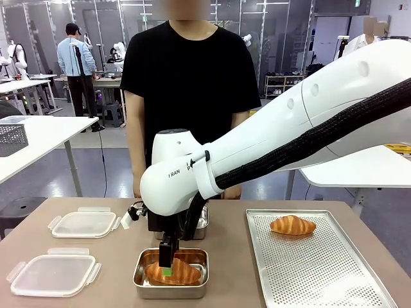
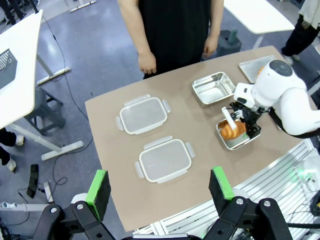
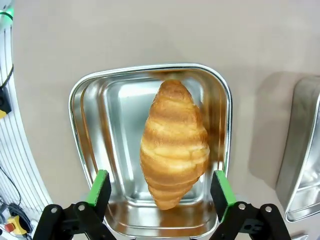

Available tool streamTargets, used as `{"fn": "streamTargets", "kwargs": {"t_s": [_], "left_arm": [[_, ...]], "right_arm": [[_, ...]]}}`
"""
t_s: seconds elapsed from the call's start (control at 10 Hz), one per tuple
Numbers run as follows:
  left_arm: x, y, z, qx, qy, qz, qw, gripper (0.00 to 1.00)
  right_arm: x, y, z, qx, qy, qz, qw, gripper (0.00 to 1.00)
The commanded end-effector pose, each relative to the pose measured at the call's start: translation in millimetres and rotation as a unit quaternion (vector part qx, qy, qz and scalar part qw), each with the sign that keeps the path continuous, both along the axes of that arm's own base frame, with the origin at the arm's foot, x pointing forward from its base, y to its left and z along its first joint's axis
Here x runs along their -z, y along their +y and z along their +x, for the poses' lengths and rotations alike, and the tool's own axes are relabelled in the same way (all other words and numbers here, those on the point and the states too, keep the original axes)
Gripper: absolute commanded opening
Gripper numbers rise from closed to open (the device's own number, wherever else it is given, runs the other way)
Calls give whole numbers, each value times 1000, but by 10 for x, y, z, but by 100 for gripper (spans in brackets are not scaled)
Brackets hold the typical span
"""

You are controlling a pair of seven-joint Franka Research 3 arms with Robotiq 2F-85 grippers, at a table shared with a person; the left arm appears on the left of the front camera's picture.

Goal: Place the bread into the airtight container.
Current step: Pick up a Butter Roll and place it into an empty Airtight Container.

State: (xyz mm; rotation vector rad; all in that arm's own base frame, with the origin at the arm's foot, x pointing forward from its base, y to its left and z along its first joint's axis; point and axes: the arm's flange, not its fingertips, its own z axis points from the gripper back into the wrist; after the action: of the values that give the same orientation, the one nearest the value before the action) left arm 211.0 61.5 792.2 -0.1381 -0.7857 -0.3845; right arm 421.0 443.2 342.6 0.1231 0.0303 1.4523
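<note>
A golden croissant, the bread (image 3: 174, 145), lies lengthwise in the near steel airtight container (image 3: 150, 66), resting on its floor. My right gripper (image 3: 160, 190) hangs just over it, open, with a green pad on each side and a gap to the crust. From the front, the right gripper (image 1: 167, 258) points down into that container (image 1: 170, 292) over the bread (image 1: 183, 274). A second croissant (image 1: 292, 224) lies on the perforated tray (image 1: 321, 276). My left gripper (image 2: 159, 186) is open, high above the table's near edge, holding nothing.
An empty steel container (image 1: 203, 222) stands behind the right arm, also seen as the tin (image 2: 213, 88). Two clear plastic lids (image 1: 83, 224) (image 1: 52, 274) lie at the left. A person (image 1: 186, 90) stands at the far edge, hands down.
</note>
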Motion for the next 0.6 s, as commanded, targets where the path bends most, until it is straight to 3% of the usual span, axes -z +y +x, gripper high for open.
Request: {"fn": "streamTargets", "kwargs": {"t_s": [0.0, 0.5], "left_arm": [[-25, -7, 10, 0, -1, 1, 1000, 100], [-25, -7, 10, 0, -1, 1, 1000, 100]], "right_arm": [[-19, -2, -4, 6, -10, -12, 1000, 100], [0, -2, 2, 0, 0, -1, 1000, 100]]}}
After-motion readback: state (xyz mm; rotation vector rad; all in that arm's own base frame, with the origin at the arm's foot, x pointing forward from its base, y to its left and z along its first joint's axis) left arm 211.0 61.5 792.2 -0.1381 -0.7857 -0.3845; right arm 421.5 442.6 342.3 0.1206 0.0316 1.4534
